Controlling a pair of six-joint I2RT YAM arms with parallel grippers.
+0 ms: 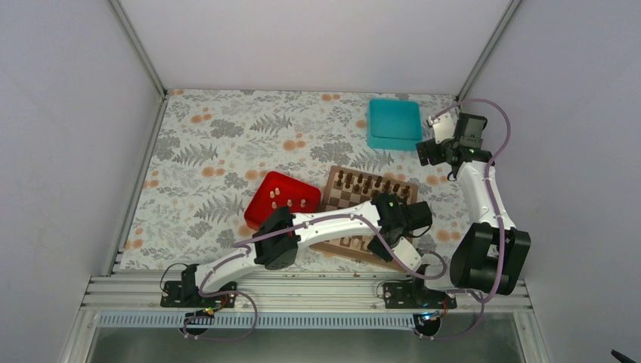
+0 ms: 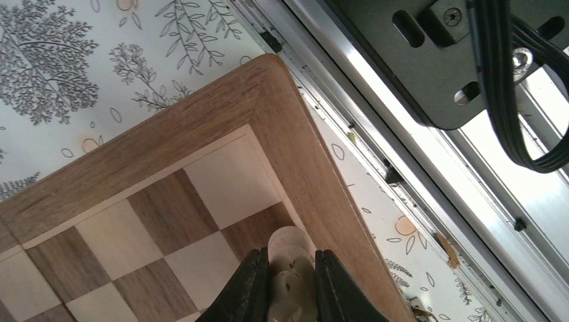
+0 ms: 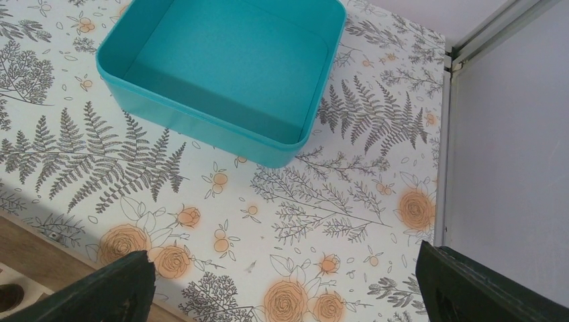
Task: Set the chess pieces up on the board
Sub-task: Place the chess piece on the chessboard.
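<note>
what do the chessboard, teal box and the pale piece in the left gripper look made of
The board looks like wood, satin finish: grain runs through the border and both square colours. The teal box is probably plastic: uniform colour, rounded corners, soft sheen. The chess piece is pale cream and smooth; light wood or plastic, too blurred to tell.

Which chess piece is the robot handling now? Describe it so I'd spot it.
Find the checkered board, then its corner by the metal rail. There the left tool pinches a pale piece. It is the only piece gripped; other pale ones lie loose in the red tray.
</note>
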